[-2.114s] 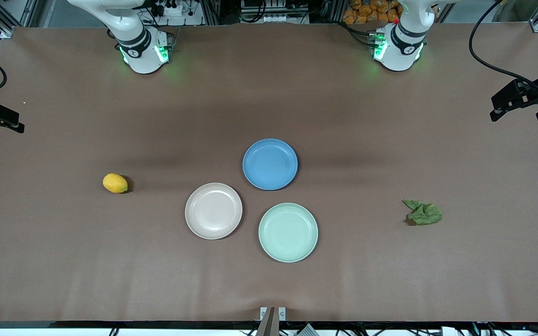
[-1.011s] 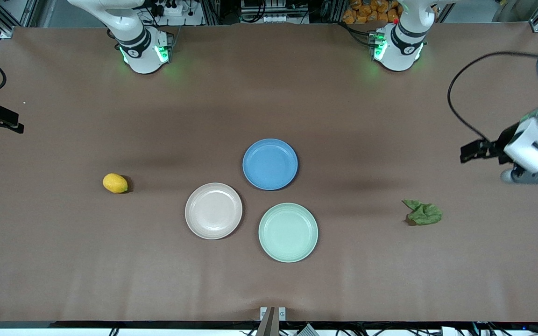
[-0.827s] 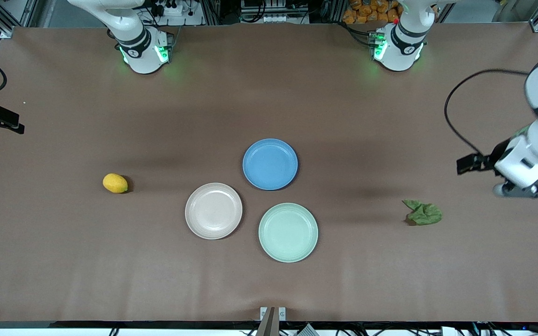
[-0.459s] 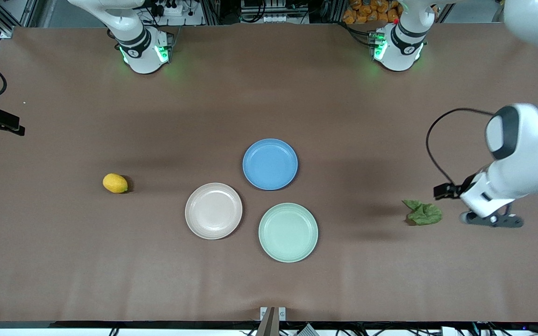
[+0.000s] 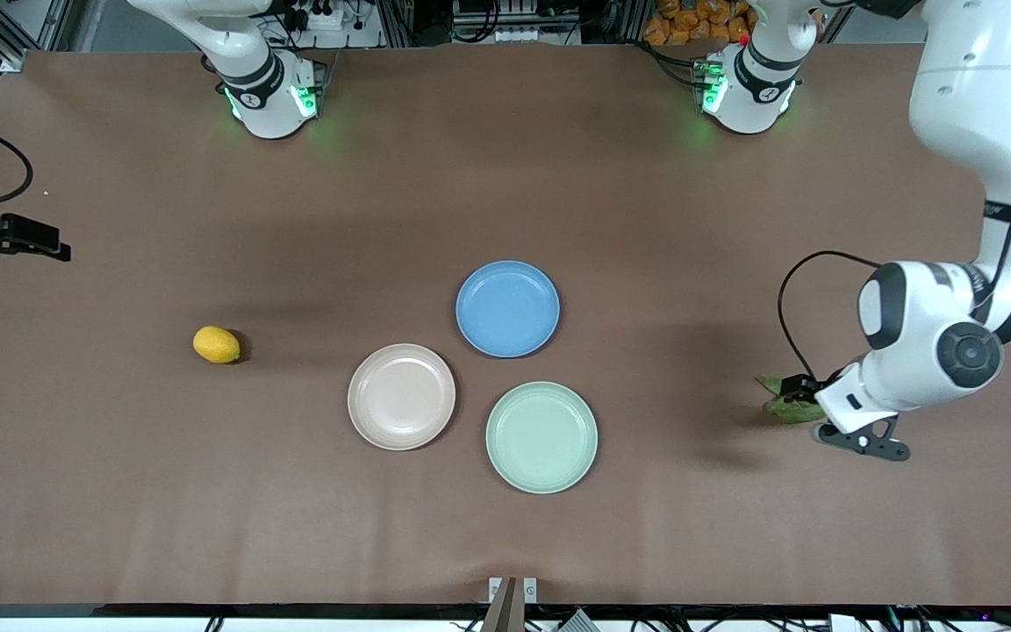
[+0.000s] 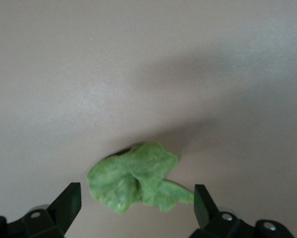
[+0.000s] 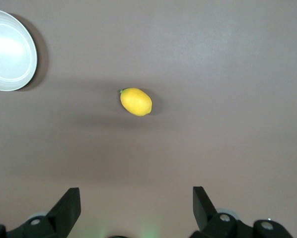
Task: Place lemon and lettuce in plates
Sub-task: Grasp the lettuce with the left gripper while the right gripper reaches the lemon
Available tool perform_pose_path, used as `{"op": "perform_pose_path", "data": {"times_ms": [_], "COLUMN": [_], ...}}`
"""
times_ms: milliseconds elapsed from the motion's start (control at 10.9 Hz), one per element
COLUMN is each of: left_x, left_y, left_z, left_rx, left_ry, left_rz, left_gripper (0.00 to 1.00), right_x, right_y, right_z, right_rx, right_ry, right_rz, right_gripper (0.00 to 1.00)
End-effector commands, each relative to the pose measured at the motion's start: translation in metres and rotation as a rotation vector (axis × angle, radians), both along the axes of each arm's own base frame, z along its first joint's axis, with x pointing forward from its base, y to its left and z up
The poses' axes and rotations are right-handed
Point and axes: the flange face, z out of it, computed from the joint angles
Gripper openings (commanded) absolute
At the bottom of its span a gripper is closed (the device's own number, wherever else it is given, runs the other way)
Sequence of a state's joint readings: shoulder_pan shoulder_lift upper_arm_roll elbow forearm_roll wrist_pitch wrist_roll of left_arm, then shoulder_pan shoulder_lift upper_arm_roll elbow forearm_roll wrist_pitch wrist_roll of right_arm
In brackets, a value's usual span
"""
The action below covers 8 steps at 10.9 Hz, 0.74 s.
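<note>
Plates (image 5: pixel 401 396) hold nothing; lemon (image 5: pixel 217 344), lettuce (image 5: pixel 788 409) on table (image 5: pixel 505 175)

Matt brown table (image 5: pixel 505 175), smooth glossy plates (image 5: pixel 401 439), wrinkled lettuce (image 6: pixel 133 181).

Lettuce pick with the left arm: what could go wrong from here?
The lettuce is a thin, crumpled leaf flat on the table, so the open left gripper over it may pinch only an edge or miss. The blue plate beside the mint plate risks a wrong drop.
</note>
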State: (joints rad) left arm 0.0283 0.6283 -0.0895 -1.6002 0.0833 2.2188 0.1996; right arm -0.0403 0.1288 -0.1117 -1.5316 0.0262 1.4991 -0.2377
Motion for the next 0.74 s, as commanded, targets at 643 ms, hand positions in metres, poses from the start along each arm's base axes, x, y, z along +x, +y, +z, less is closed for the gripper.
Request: {"op": "perform_pose_path", "data": {"times_ms": [643], "left_x": [0.001], "left_y": [0.001], "left_z": [-0.073], "left_rx": [0.043], "left_ry": [-0.040], "left_rz": [-0.128], "left_gripper": [1.00], "right_x": [0.041], "right_y": [0.023], "right_z": [-0.138], "right_rx": [0.070], "right_ry": [-0.025], "right_rz": [0.278], "right_gripper": [1.00]}}
